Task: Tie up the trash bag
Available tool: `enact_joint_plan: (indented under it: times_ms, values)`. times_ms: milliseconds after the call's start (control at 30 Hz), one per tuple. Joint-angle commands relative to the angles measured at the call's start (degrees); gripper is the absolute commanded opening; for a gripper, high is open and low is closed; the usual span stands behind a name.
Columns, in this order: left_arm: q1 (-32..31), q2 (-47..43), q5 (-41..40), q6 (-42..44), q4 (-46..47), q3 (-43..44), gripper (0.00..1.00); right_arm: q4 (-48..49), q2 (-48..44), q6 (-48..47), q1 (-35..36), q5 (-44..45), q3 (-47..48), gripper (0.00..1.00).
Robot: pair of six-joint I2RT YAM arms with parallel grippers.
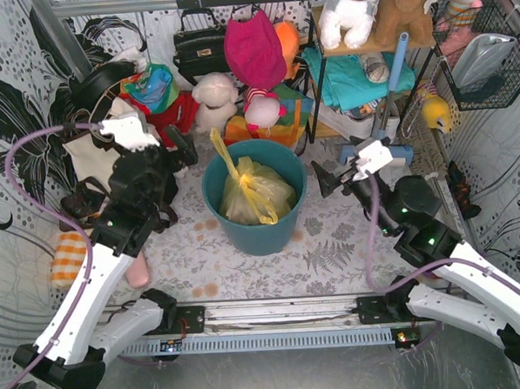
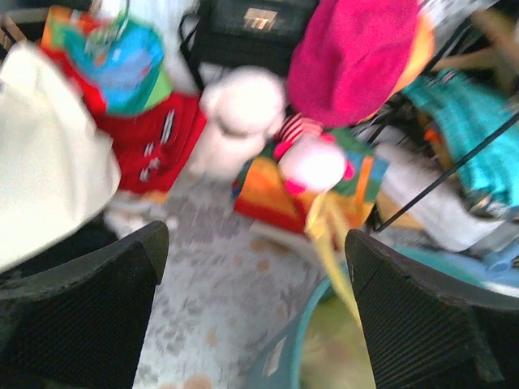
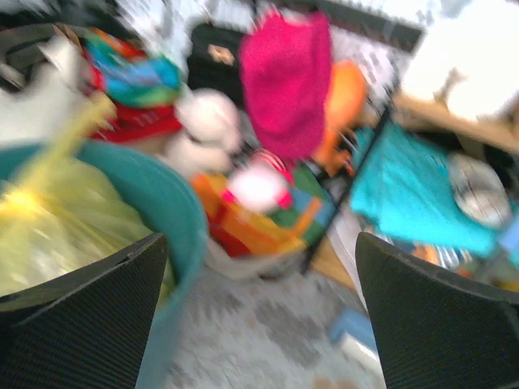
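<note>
Your left gripper (image 2: 255, 235) and right gripper (image 3: 261, 239) both have their fingers spread wide and hold nothing, one on each side of the trash bag (image 1: 253, 195). The bag sits inside the teal bin (image 1: 271, 236), with one yellow end poking up. The bin stands on a grey leaf-print cloth (image 1: 332, 239), with black-and-white floral walls (image 1: 9, 68) around it. The gold plate on the black handbag (image 1: 202, 45) is too small to read.

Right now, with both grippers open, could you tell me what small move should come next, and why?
Probably draw both grippers back towards the front, away from the bag. Their jaws are open and hold nothing; the bag sits in the bin, and its upright end stands just ahead of the left gripper in the wrist view. Whether a knot exists already is unclear.
</note>
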Motion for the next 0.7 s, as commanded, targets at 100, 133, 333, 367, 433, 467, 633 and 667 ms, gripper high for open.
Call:
enact_joint_plan:
  times_ms: [100, 133, 333, 367, 433, 467, 633, 667]
  values:
    - [0.1, -9.9, -12.4, -5.1, 5.7, -19.5, 0.98, 0.3, -1.6, -7.1, -3.3, 22.3, -13.4, 0.97]
    - [0.1, -11.4, -14.7, -5.5, 6.9, -22.4, 0.98, 0.6, -2.1, -6.0, -5.2, 22.2, -15.2, 0.97]
    - [0.1, -17.7, -26.7, -6.8, 13.3, -37.2, 0.98, 4.1, -2.1, 2.7, -19.3, 19.3, -26.3, 0.97]
    - [0.1, -17.7, -27.3, -6.0, 15.5, -39.2, 0.98, 5.2, -1.8, 4.9, -22.0, 18.1, -28.3, 0.97]
    - [0.1, -15.7, -28.9, -4.9, 19.7, -42.6, 0.98, 8.1, -0.8, 9.8, -27.0, 16.0, -32.3, 0.97]
    - [0.1, -13.9, -29.7, -4.2, 22.7, -44.3, 0.98, 10.0, -0.2, 11.4, -29.2, 15.5, -34.3, 0.97]
    - [0.1, -1.2, -29.3, 4.0, 46.9, -53.5, 0.98, 22.3, 6.2, 14.5, -36.5, 17.4, -41.6, 0.97]
    - [0.3, 1.5, -28.1, 6.6, 53.6, -55.2, 0.98, 25.3, 8.1, 14.8, -37.6, 18.6, -42.5, 0.97]
